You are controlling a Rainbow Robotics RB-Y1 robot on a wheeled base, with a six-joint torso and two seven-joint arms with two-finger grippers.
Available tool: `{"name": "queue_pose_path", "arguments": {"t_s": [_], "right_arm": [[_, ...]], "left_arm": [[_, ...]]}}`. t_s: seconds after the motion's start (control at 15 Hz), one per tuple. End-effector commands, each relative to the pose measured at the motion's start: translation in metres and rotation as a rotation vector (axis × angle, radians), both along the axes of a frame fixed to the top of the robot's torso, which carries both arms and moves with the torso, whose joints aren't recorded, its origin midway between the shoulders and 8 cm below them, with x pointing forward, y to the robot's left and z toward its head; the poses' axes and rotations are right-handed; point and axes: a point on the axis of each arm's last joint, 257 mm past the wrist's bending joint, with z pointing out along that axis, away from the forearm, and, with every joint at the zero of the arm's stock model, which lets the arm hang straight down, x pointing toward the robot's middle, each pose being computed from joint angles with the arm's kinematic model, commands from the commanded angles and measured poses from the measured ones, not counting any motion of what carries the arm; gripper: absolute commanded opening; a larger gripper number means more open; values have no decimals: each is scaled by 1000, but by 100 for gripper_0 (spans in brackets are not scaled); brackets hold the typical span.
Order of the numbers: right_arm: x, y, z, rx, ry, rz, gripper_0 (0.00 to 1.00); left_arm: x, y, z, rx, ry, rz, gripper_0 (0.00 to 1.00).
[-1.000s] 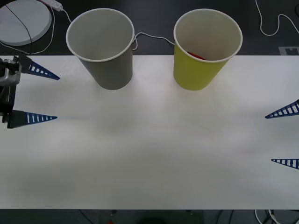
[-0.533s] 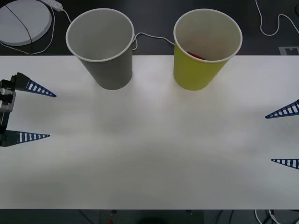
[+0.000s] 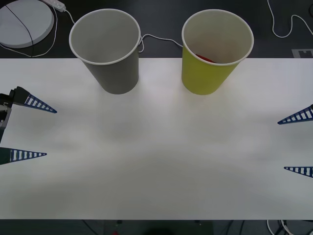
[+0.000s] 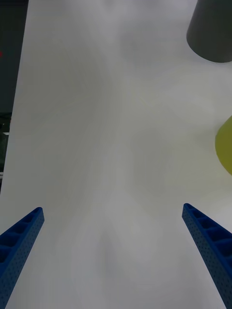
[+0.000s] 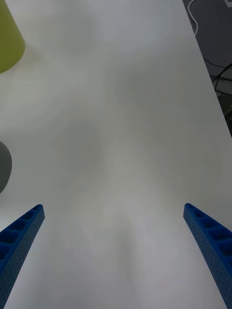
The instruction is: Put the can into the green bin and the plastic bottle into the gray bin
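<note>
Here we see the can (image 3: 206, 58) as a red sliver inside the green bin (image 3: 208, 73), gray bin (image 3: 115, 73) beside it; left gripper (image 3: 51, 132) & right gripper (image 3: 281, 145) spread wide, empty, at table (image 3: 161, 161) edges.

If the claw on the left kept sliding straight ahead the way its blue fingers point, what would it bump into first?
Probably nothing on the white table. The open left gripper points across it toward the open right gripper at the far edge; the gray bin and green bin stand off to the side.
</note>
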Motion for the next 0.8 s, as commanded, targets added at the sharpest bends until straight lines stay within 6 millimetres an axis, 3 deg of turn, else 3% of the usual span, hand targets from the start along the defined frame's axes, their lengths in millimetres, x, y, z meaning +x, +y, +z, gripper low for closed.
{"name": "queue_pose_path", "arguments": {"t_s": [0.07,0.8], "right_arm": [[0,0,0,0,0,0,100],[0,0,0,0,0,0,100]], "left_arm": [[0,4,-2,-13,19,32,100],[1,9,-3,-31,43,64,100]]}}
